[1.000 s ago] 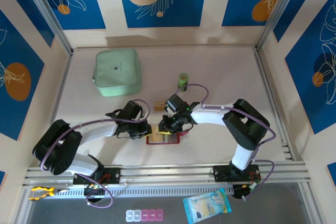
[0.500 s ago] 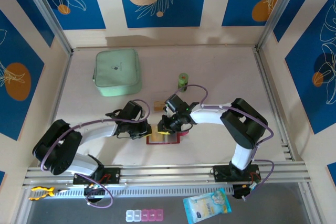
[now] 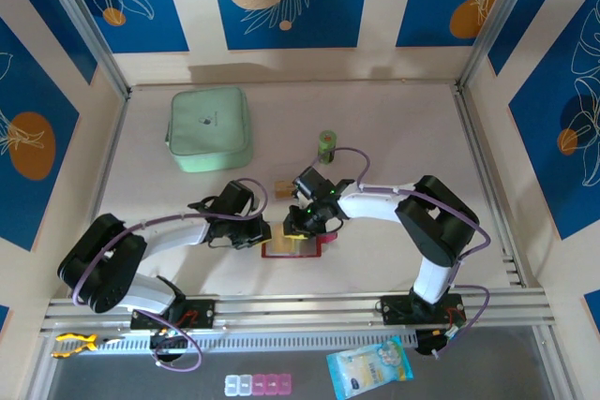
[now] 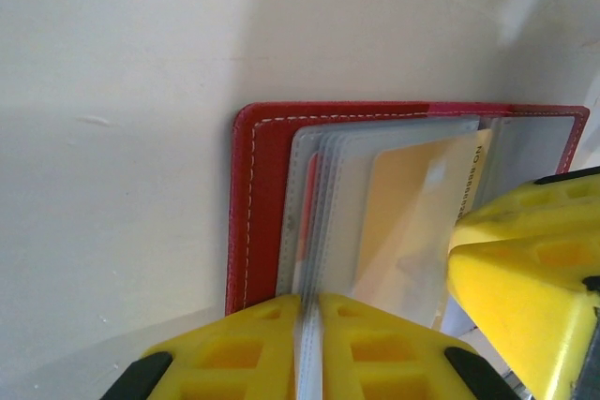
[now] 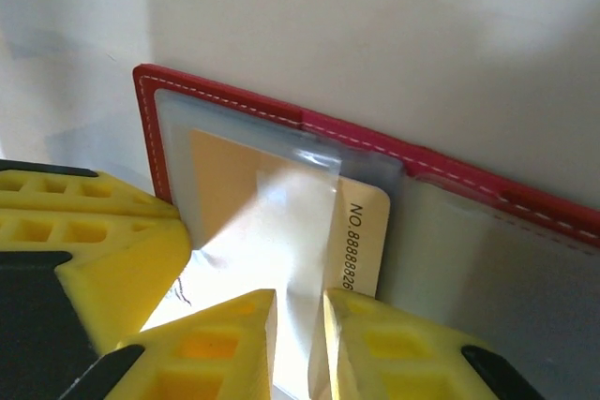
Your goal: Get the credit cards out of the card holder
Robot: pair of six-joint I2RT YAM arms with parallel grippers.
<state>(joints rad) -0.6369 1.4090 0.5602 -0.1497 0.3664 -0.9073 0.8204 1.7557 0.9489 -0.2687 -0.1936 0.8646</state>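
One tight pinch: left gripper on sleeves, right gripper still part open at card.

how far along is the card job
Done: the holder lies open. In hand: the left hand pins the stack of sleeves, and the right hand is still part open at the near edge of the orange card. Left: that card sits mostly inside its sleeve, so it has yet to be pulled clear. After it come any other cards in the sleeves.
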